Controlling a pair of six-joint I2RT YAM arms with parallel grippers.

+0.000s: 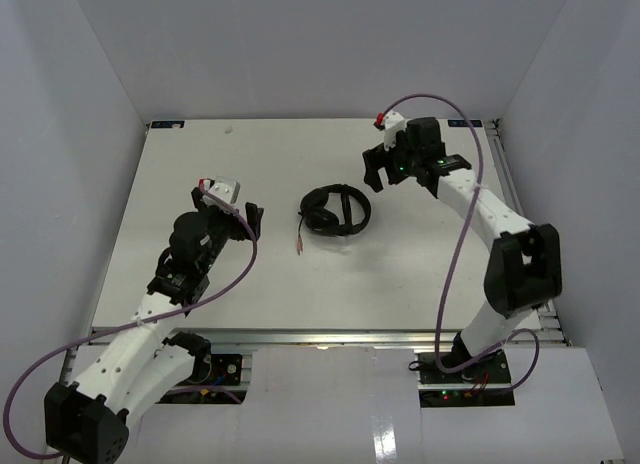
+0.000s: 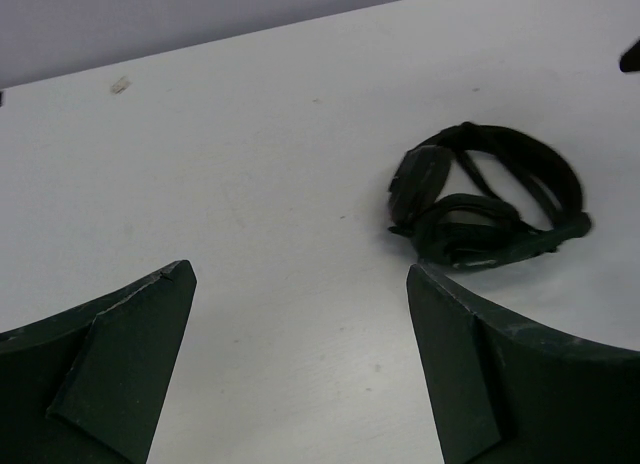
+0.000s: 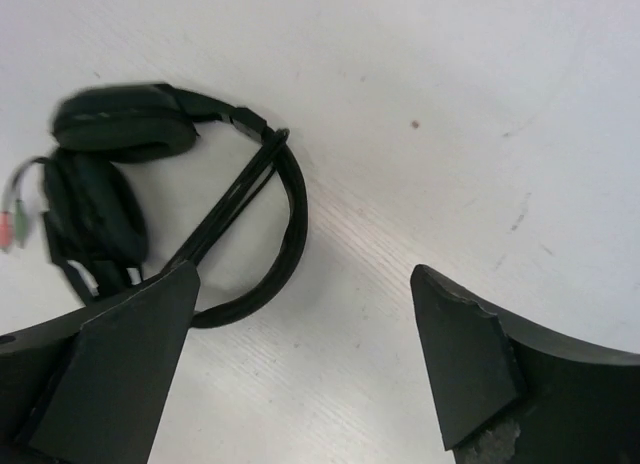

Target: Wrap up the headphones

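Robotics laboratory test cell. Evidence: white counter (image 1: 200,174) boxed in by plain white panel walls (image 1: 60,134); left arm (image 1: 140,329) and right arm (image 1: 480,209) bolted to a metal rail (image 1: 320,336) at its near edge; purple cables (image 1: 456,256) looping down to exposed electronics (image 1: 455,394) at the bases.

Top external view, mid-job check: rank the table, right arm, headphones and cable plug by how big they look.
1. table
2. right arm, though it stands nearer the camera, which makes it look bigger
3. headphones
4. cable plug, only a tiny reddish tip
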